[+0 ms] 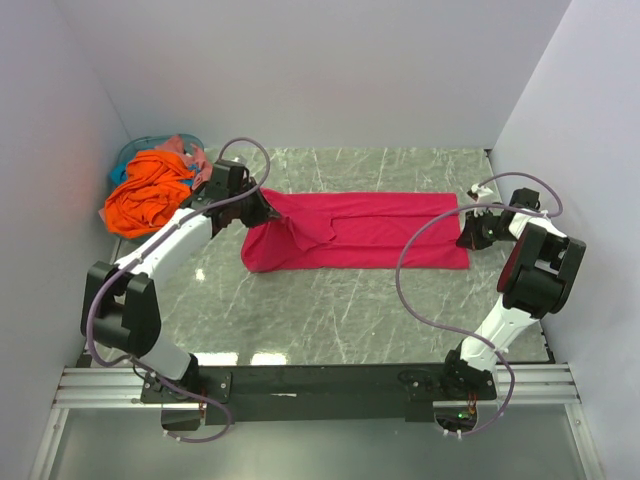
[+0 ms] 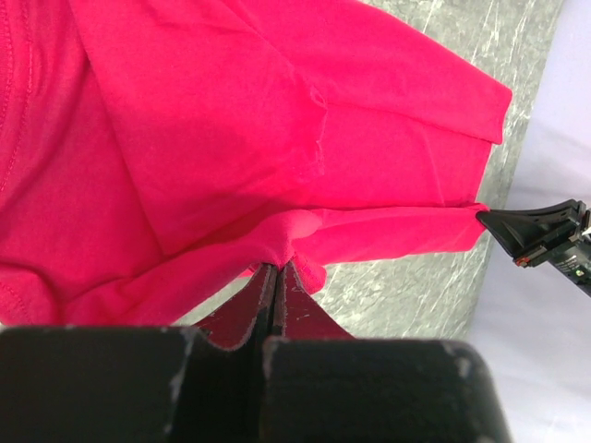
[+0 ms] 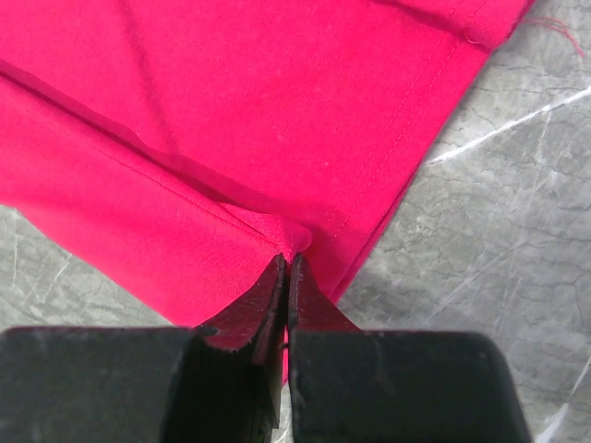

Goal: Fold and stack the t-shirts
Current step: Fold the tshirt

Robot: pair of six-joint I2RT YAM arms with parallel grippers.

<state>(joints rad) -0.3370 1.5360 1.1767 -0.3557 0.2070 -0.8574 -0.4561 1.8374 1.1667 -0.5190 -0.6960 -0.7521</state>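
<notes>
- Grey marbled table point(image 1: 330, 310): work surface.
- Crimson-pink cloth t-shirt point(image 1: 380, 235): mid-table, long strip with sides folded in, stretched between arms; probably set for next fold.
- Bright orange cloth t-shirt point(image 1: 150, 195): heaped far left against round teal plastic basket point(image 1: 135, 150), unfolded, not yet handled.
- Left gripper point(image 2: 277, 272): clenched on crimson shirt's left end.
- Right gripper point(image 3: 286, 263): clenched on its right edge; the two grips hold cloth taut.

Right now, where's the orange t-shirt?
Top view, far-left corner of the table: the orange t-shirt lies heaped against the teal basket, left of the left gripper and apart from the crimson t-shirt spread mid-table.
</notes>
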